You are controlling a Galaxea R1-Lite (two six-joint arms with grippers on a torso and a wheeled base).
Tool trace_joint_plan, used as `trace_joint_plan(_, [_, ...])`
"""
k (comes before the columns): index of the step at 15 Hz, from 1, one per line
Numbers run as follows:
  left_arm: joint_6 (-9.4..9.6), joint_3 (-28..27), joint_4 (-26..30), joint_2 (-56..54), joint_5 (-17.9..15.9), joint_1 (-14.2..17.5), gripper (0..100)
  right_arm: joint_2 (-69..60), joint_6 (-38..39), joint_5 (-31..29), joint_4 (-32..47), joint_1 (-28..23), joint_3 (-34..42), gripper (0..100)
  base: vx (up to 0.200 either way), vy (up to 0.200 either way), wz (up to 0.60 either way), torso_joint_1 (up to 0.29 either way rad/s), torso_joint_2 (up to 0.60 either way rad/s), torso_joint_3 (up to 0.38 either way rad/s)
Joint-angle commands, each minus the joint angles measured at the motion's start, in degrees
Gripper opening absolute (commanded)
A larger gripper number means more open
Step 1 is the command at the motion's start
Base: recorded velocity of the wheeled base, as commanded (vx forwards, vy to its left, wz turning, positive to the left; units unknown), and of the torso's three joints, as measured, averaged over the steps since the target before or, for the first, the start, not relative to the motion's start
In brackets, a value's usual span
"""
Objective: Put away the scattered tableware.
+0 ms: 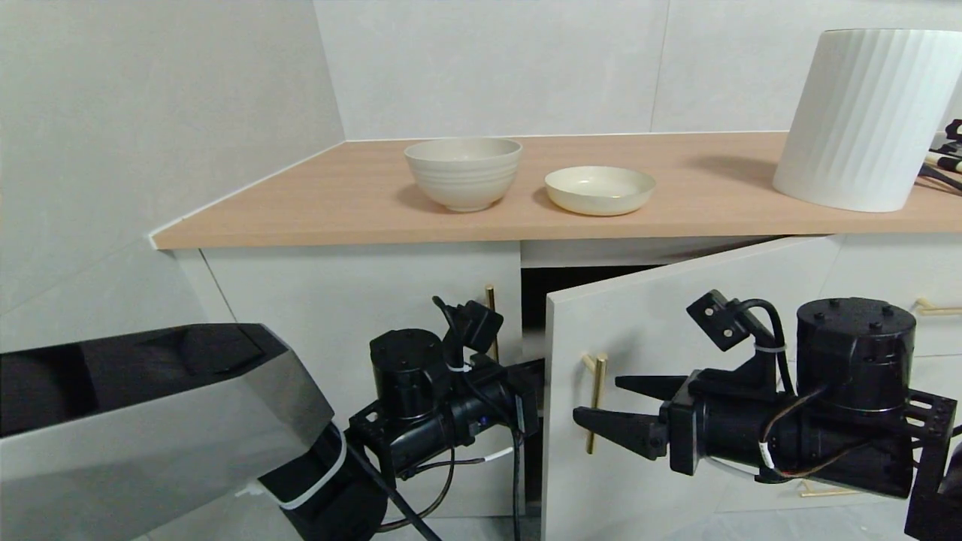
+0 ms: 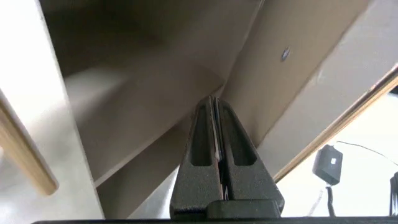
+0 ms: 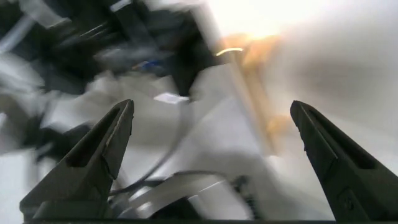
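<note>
Up on the bench (image 1: 338, 203), a flat slab with a pale wood-grain finish, sit the two pieces of tableware. One is a deep, round cream bowl (image 1: 464, 173) with faint horizontal ridges around its matte outside. Just beside it, on the robot's right, is a low, wide dish (image 1: 600, 189) of glossier cream with a gently upturned rim. The two stand upright and do not touch. Farther right stands a tall ribbed white cylinder (image 1: 868, 116), slightly tapered. Below the bench the cabinet fronts are smooth and white, and one cabinet door (image 1: 676, 338) is swung partly open, carrying a slim brass handle (image 1: 599, 372). The right hand (image 1: 599, 400), black with long pointed fingers, is spread wide at that handle, which shows between the two fingers in the head view (contact cannot be made out, since the wrist view is smeared). The left hand (image 2: 213, 106) has its two black wedge-shaped fingers nearly closed with a narrow gap between them. It points into the cabinet's beige interior, near a plain shelf board (image 2: 124, 93). Both hands sit well below the bench top and well apart from the tableware: the bowl stands above and a little to the left of the left hand, and the dish roughly above the right hand's fingertips.
</note>
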Motion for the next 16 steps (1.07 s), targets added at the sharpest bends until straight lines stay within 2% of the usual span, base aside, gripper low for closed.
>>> trace_joint_plan(1, [-0.01,-0.5,-0.1,-0.1,-0.1,0.0,0,0.2,-0.1,-0.7,0.2,-0.5,0.1,100,0.0,0.0,0.0,0.0,0.0,0.0])
trace_joint_plan(4, [-0.01,-1.3,0.2,-1.1,-0.1,0.0,0,-4.4,-1.5,-0.6,1.5,-1.6,3.1,100,0.0,0.0,0.0,0.0,0.0,0.0])
trace_joint_plan(6, [-0.01,-3.3,1.0,-1.8,-0.2,0.0,0,-11.1,-4.0,-0.6,8.9,-3.2,6.6,100,0.0,0.0,0.0,0.0,0.0,0.0])
trace_joint_plan(7, [-0.1,-3.5,2.4,-2.5,-0.7,-0.1,0,-17.8,-4.2,-1.0,18.6,-3.3,6.5,100,0.0,0.0,0.0,0.0,0.0,0.0])
trace_joint_plan(8, [-0.1,-3.4,2.9,-2.8,-0.7,-0.2,0,-20.6,-4.3,-1.8,22.1,-3.3,6.3,100,0.0,0.0,0.0,0.0,0.0,0.0])
trace_joint_plan(10, [-0.1,-3.2,3.1,-3.0,-0.7,-0.9,0,-23.4,-5.0,-4.5,23.6,-3.3,7.4,100,0.0,0.0,0.0,0.0,0.0,0.0])
trace_joint_plan(16, [-0.1,-2.7,3.2,-2.5,-0.8,-2.1,0,-23.3,-5.0,-4.8,23.7,-3.2,9.4,100,0.0,0.0,0.0,0.0,0.0,0.0])
